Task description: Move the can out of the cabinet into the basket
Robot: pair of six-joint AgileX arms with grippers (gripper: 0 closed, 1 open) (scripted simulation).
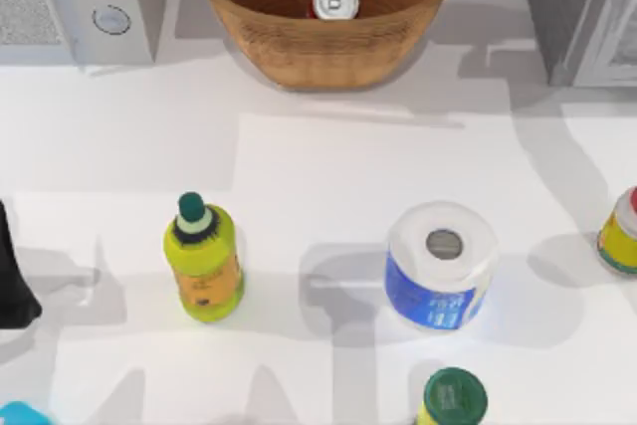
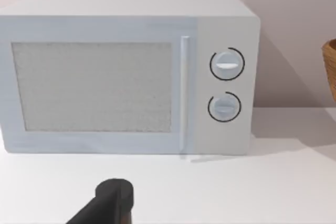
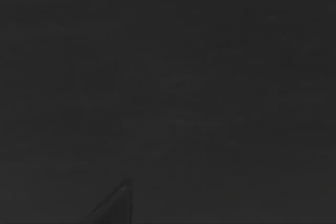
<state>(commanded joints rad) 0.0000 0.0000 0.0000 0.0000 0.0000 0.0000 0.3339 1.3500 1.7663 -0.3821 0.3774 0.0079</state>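
Left gripper (image 2: pixel 113 203): one dark finger seen in its wrist view, jaw state can't tell; the arm sits at the table's left edge, facing the white microwave (image 2: pixel 126 74). Right wrist view is dark. Can (image 1: pixel 335 1) stands upright inside the wicker basket (image 1: pixel 299 52) at back centre, silver top up. Grey cabinet (image 1: pixel 582 7) back right. Front: yellow-green bottle (image 1: pixel 205 261), toilet roll (image 1: pixel 440 264), green-lidded jar (image 1: pixel 453 398).

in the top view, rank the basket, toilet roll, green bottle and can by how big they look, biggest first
1. basket, widest by far
2. toilet roll, about as tall as the bottle but wider
3. green bottle
4. can, smallest, standing in the basket farther from the camera
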